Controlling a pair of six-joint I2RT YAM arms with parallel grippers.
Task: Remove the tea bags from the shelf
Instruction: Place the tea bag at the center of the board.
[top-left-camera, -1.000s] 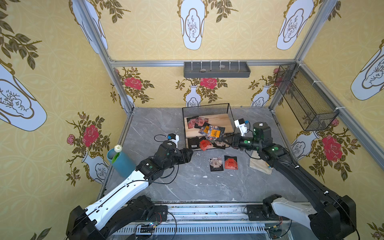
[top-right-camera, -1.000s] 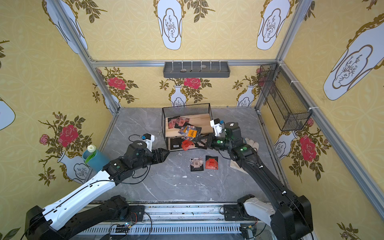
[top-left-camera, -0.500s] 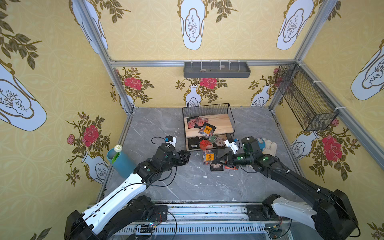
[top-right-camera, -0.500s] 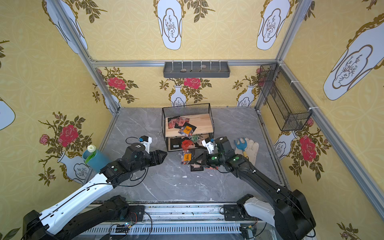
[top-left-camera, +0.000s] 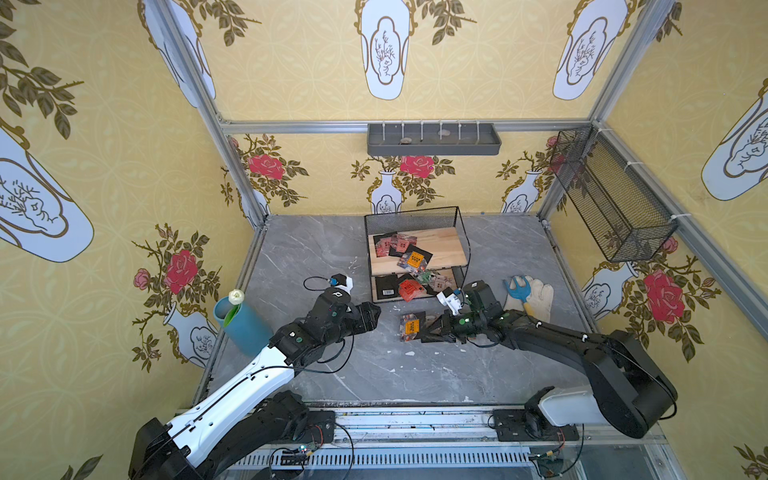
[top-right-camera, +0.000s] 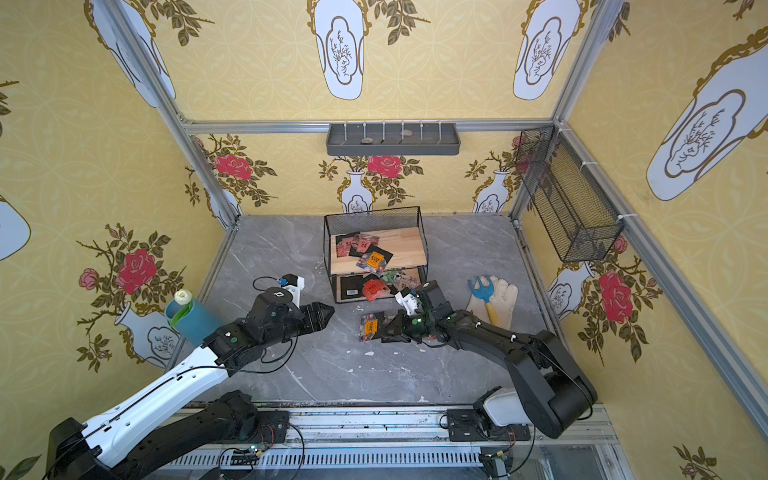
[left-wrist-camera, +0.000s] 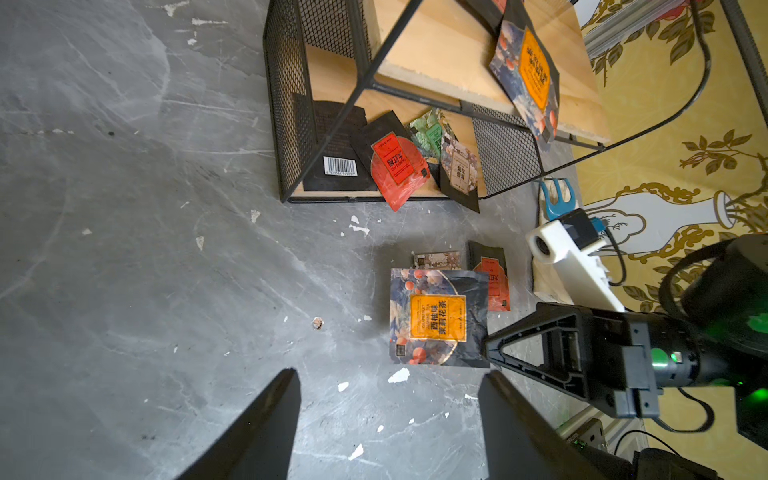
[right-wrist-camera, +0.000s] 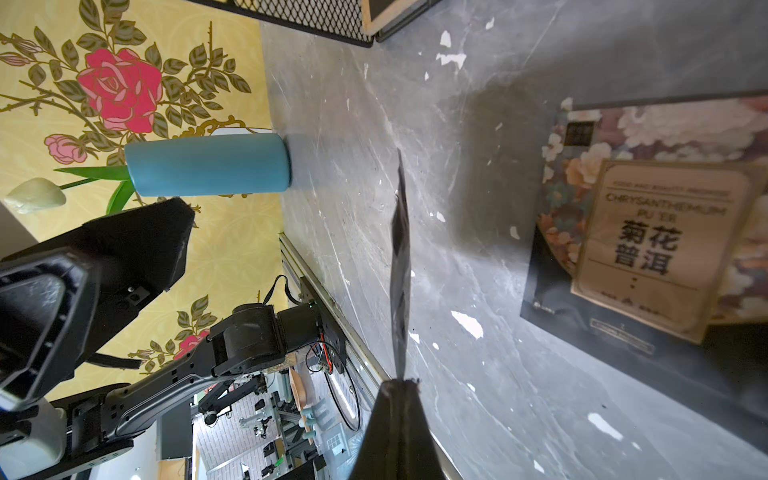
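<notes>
The shelf (top-left-camera: 446, 249) (top-right-camera: 407, 245) (left-wrist-camera: 436, 54) stands at the back middle of the grey floor. Several tea bags (top-left-camera: 395, 244) lie on its upper board, and an orange one (left-wrist-camera: 532, 70) overhangs the front edge. On the lower board lie a black barcode bag (left-wrist-camera: 338, 166), a red bag (left-wrist-camera: 397, 164), a green one and a beige one. My right gripper (top-left-camera: 426, 332) (top-right-camera: 384, 332) (right-wrist-camera: 401, 384) is shut on an orange tea bag (top-left-camera: 410, 327) (left-wrist-camera: 436, 318) (right-wrist-camera: 401, 266), held upright just over the floor in front of the shelf. My left gripper (top-left-camera: 376, 313) (left-wrist-camera: 388, 386) is open and empty, left of that bag.
A beige tea bag (right-wrist-camera: 648, 232) (left-wrist-camera: 436, 261) and a red tea bag (left-wrist-camera: 494, 282) lie on the floor beside the right gripper. A glove with a blue hand fork (top-left-camera: 534, 295) lies right of the shelf, a blue vase (top-left-camera: 241, 324) stands far left. The grey wall tray (top-left-camera: 432, 139) and mesh basket (top-left-camera: 611, 195) hang on the walls.
My right gripper has drawn back from the shelf and come down in front of it, carrying the orange tea bag. The left arm has hardly moved.
</notes>
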